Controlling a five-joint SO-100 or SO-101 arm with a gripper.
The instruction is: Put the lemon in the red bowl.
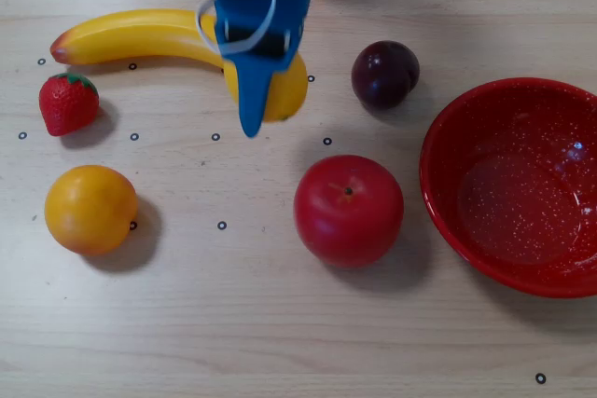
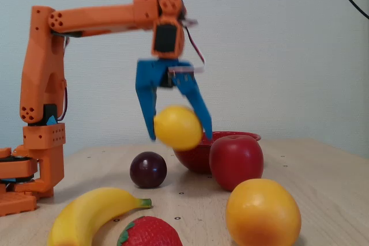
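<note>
The blue two-finger pincer (image 2: pixel 177 133) was clamped on the small bright yellow oval plastic lemon (image 2: pixel 177 127), one finger down each side, and in the fixed view it held the fruit clear of the pale wooden table (image 2: pixel 323 171). In the overhead view the lemon (image 1: pixel 287 90) showed only at the right of the blue jaw, above the tip of the long curved yellow banana (image 1: pixel 140 36).

The large glossy red bowl with white speckles (image 1: pixel 560 109) sat well apart, at the right edge of the overhead view, and was empty. Between the two lay the dark purple round plum (image 1: pixel 384 74) and the shiny red apple (image 1: pixel 348 210).

To do the carry well, I judged, the arm should keep its height and grip, pass above the plum and apple rather than between them, and release only once the lemon hung over the bowl's middle, low enough not to bounce out.
</note>
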